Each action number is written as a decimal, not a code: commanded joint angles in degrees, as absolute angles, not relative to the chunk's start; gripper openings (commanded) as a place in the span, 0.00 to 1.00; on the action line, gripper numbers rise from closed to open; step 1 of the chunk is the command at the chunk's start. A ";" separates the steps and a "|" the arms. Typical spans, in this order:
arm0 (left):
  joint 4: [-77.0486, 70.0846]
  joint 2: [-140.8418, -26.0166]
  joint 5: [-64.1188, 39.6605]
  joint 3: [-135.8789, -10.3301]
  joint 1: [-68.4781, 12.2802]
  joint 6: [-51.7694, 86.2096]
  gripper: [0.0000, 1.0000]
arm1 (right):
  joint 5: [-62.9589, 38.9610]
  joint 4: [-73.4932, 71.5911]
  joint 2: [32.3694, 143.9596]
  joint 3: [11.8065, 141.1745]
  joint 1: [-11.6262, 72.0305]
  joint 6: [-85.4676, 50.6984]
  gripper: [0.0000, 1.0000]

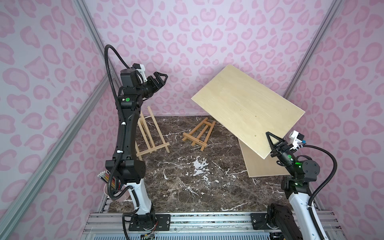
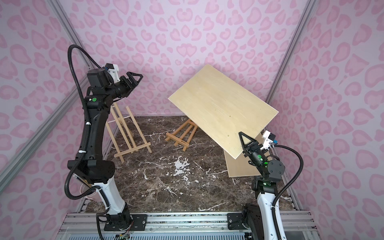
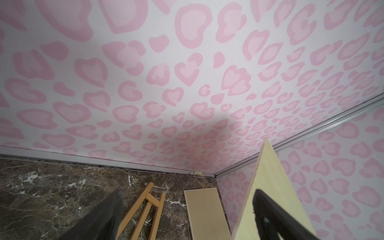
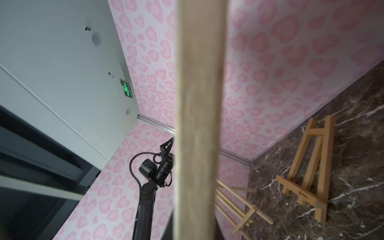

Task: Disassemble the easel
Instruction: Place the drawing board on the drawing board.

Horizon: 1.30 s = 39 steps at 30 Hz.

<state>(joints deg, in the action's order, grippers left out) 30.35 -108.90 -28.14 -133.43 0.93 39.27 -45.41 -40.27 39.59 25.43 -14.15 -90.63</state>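
A pale wooden easel (image 1: 149, 133) stands upright at the back left of the marble table, just behind my left arm. A darker easel (image 1: 198, 134) lies flat near the middle back, also seen in the left wrist view (image 3: 145, 209) and the right wrist view (image 4: 311, 166). My right gripper (image 1: 272, 143) is shut on the near corner of a large wooden board (image 1: 247, 108), held tilted in the air over the right side. Its edge (image 4: 199, 104) crosses the right wrist view. My left gripper (image 1: 161, 80) hangs high above the pale easel, open and empty.
A second board (image 1: 261, 164) lies flat on the table (image 1: 187, 187) at the right, under the held one. A cup of pencils (image 1: 112, 187) sits at the left front behind my left arm's base. Pink patterned walls close in the back and both sides.
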 commanded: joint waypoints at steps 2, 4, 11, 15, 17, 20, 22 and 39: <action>26.30 -103.99 -26.18 -129.18 -0.26 39.00 0.98 | -38.96 -46.94 38.44 23.23 -17.52 -90.36 0.00; 26.36 -101.74 -26.52 -128.24 -1.74 38.37 0.98 | -37.14 -46.75 37.98 21.60 -18.89 -90.33 0.00; 19.98 -88.36 -23.80 -113.65 -8.15 37.24 0.98 | -30.26 -38.12 32.21 17.34 -22.48 -89.04 0.00; 21.55 -84.95 -21.07 -111.85 -12.75 35.51 0.98 | -26.06 -32.14 27.78 14.95 -22.58 -86.64 0.00; 24.29 -84.18 -20.76 -111.99 -14.84 33.77 0.98 | -25.27 -31.13 26.47 13.82 -22.68 -86.80 0.00; 22.38 -79.52 -20.00 -105.76 -16.55 33.66 0.98 | -23.38 -28.90 23.63 12.04 -22.69 -86.91 0.00; 22.22 -76.39 -19.78 -101.95 -17.63 33.71 0.98 | -22.52 -28.01 22.06 10.98 -22.72 -86.83 0.00; 32.12 -63.07 -12.80 -82.66 -42.35 18.37 0.98 | -17.44 -29.19 20.95 1.75 -22.68 -84.60 0.00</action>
<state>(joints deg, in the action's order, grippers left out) 28.99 -62.57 -15.75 -82.00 -40.03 24.14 -17.80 -12.56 21.37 1.98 -22.68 -85.89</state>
